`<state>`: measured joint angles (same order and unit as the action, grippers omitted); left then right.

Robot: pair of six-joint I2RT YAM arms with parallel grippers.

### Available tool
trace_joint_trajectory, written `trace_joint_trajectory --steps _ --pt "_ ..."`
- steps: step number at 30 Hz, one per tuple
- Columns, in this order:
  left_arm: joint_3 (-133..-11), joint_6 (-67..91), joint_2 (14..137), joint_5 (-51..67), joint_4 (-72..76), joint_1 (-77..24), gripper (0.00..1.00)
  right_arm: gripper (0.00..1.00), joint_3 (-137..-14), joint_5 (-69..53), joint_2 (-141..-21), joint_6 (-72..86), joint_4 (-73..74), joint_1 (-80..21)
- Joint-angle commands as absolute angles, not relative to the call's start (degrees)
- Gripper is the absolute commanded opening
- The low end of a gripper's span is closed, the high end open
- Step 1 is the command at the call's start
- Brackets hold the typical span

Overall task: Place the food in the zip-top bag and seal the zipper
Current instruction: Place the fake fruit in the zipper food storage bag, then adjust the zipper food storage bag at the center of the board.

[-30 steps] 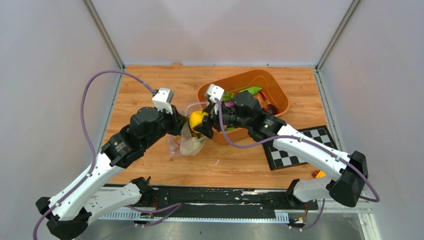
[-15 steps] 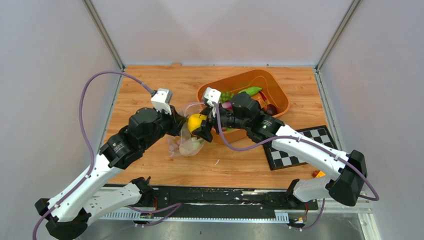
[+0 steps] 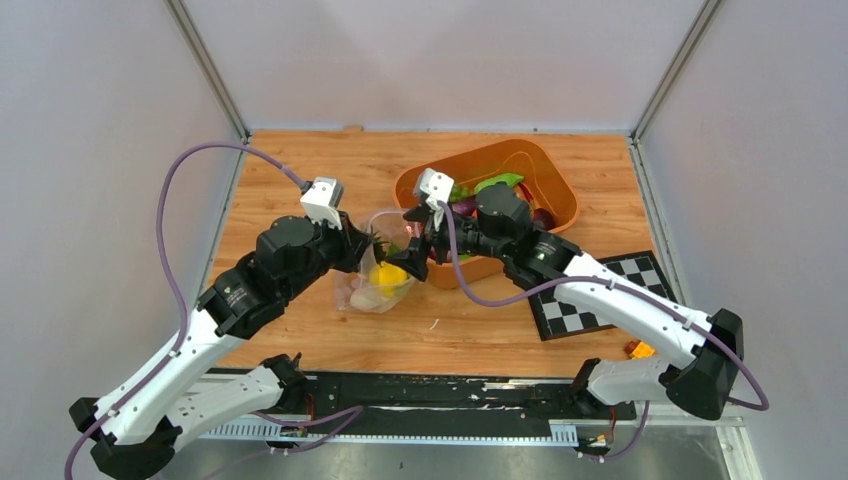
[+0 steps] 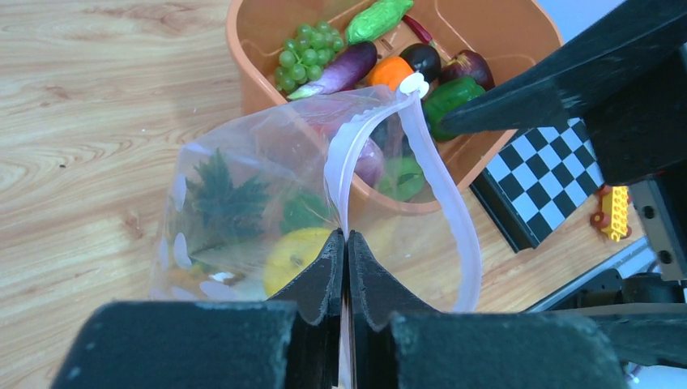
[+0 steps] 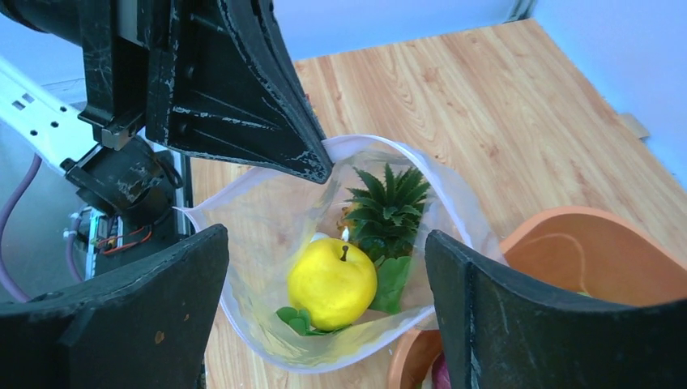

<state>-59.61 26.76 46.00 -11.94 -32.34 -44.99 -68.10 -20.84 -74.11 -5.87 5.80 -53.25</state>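
Observation:
The clear dotted zip-top bag (image 3: 378,283) stands open on the table left of the orange tub (image 3: 560,195). My left gripper (image 4: 346,243) is shut on the bag's pinkish zipper (image 4: 441,194) edge and holds the mouth open. My right gripper (image 5: 328,316) is open and empty, just above the bag mouth. Inside the bag lie a yellow apple (image 5: 332,282), a pineapple (image 5: 389,207) and green pieces (image 5: 296,318). The apple also shows in the top view (image 3: 388,277). The tub holds green grapes (image 4: 301,58), a purple eggplant (image 4: 344,69), an orange (image 4: 390,71) and other food.
A black and white checkered mat (image 3: 590,290) lies right of the tub. A small yellow-red toy block (image 4: 613,212) sits near the table's front edge. The tub stands behind and to the right of the bag, close to it.
The yellow apple has left my right gripper and dropped into the bag. My right gripper has opened and risen slightly. My left gripper keeps its hold.

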Motion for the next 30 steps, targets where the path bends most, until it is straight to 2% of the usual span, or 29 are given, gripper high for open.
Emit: trace_joint_trajectory --steps 1,5,7,14,18,21,25,29,30 --pt "-61.6 27.1 44.9 -14.2 -32.3 -44.9 0.07 0.9 -68.4 -12.7 -69.4 -4.9 5.4 -53.7" --pt "-61.5 27.3 44.7 -14.7 -32.0 -44.9 0.07 0.88 -69.9 2.7 -68.5 -0.8 11.5 -53.5" --pt "-61.5 27.3 44.8 -14.7 -31.9 -44.9 0.07 0.88 -71.7 5.8 -68.9 3.0 16.1 -52.4" --pt "-60.9 27.9 44.7 -14.1 -31.1 -44.9 0.07 0.78 -79.5 -5.9 -75.0 8.2 28.7 -48.4" --pt "-60.8 28.0 44.3 -14.4 -31.4 -44.9 0.07 0.73 -81.1 -18.9 -77.9 8.4 29.0 -48.4" --pt "-60.8 27.9 43.8 -15.0 -31.9 -44.9 0.08 0.62 -82.0 -21.4 -79.8 9.2 29.6 -48.4" --pt "-60.8 27.7 43.3 -16.0 -32.7 -44.9 0.08 0.46 -83.7 -17.0 -81.9 8.9 32.6 -48.4" --pt "-60.8 27.5 43.1 -16.6 -33.5 -44.9 0.08 0.19 -83.9 -17.0 -82.0 9.1 30.6 -48.4" --pt "-61.0 27.4 43.0 -17.3 -34.1 -44.9 0.08 0.16 -83.5 -16.8 -81.3 9.5 29.2 -48.4"
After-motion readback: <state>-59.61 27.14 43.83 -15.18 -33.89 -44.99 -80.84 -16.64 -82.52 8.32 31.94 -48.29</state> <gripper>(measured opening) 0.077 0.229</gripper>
